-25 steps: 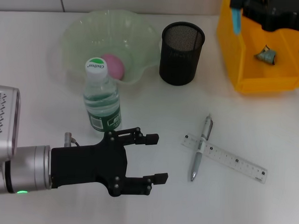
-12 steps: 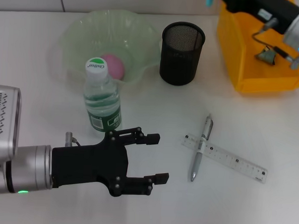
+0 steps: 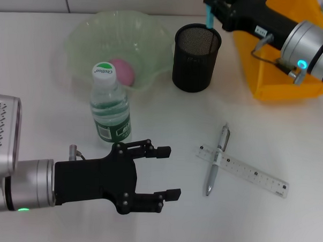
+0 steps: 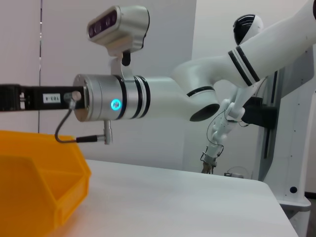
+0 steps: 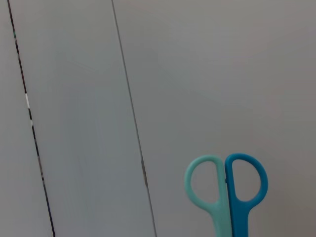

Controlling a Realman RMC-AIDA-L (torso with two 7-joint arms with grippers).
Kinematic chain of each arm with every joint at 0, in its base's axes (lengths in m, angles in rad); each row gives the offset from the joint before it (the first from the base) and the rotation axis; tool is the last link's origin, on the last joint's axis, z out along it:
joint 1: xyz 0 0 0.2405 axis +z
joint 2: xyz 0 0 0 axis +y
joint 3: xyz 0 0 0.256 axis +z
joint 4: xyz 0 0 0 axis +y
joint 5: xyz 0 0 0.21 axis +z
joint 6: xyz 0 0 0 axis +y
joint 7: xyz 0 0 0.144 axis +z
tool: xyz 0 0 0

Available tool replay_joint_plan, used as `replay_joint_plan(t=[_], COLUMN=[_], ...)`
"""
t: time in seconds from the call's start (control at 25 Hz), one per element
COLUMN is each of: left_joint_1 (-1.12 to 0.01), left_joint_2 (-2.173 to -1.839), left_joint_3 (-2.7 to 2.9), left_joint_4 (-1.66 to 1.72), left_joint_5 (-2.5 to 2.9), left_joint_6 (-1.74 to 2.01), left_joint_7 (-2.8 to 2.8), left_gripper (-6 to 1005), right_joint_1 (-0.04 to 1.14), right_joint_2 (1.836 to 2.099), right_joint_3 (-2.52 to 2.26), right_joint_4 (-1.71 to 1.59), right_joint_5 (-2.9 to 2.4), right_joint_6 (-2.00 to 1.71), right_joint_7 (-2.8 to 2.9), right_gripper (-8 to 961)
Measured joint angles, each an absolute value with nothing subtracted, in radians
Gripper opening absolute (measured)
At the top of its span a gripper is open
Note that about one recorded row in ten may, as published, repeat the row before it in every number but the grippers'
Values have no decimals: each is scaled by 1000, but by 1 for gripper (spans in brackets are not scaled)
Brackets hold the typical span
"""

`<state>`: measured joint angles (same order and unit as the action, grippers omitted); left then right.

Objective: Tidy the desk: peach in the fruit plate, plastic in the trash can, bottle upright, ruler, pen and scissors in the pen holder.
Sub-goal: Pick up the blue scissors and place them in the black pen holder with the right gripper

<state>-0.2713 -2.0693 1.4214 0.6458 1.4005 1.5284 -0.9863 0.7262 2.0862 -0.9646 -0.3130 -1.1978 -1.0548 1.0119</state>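
The right arm is reaching in from the far right across the yellow trash bin [image 3: 270,85], its silver wrist segment showing a lit ring and its black forearm lying nearly level, pointing toward the robot's left. Its right gripper [image 3: 211,10] is hanging just above the far rim of the black mesh pen holder [image 3: 196,57], and it is clamping a pair of scissors [image 3: 210,18], of which only a thin blue strip is showing in the head view, pointing down at the holder's mouth. In the right wrist view the scissors' two finger loops, one pale teal and one deeper blue, are standing side by side against a grey wall. The left arm is lying low across the near left of the white desk [image 3: 166,126], forearm level, with the left gripper [image 3: 167,172] resting empty and its black fingers [image 3: 159,150] spread wide, pointing toward the pen and ruler. The water bottle [image 3: 109,105] is standing upright just beyond that gripper, in front of the pale green fruit plate [image 3: 90,37], which is holding the pink peach [image 3: 123,71]. The silver pen [image 3: 218,158] is lying across the clear ruler [image 3: 250,173] on the desk, near the right of the open gripper.
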Motion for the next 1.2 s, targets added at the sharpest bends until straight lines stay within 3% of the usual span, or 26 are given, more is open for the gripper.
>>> replay_joint_plan(t=[0.68,0.88,1.2], left_joint_1=[-279,-278,-274], left_joint_2=[-2071,-2071,-2070], left_joint_3=[1427,1427,1427], left_joint_4=[624,623,623], left_joint_5=[1401,1401,1401], left_joint_6=[1527,1527,1532], left_joint_7=[-974,-974,-974], left_gripper=[783,783,783], right_joint_1=[726,713,530], right_joint_2=[2086,2087,2080], right_joint_3=[-1043,-1038,-1046], right_joint_4=[-281,-291,-611], right_joint_5=[-1192,-1189,-1206], right_joint_6=[-1000,-1029,-1240], right_joint_7=[961,962,1287], right_gripper=[323,394,535])
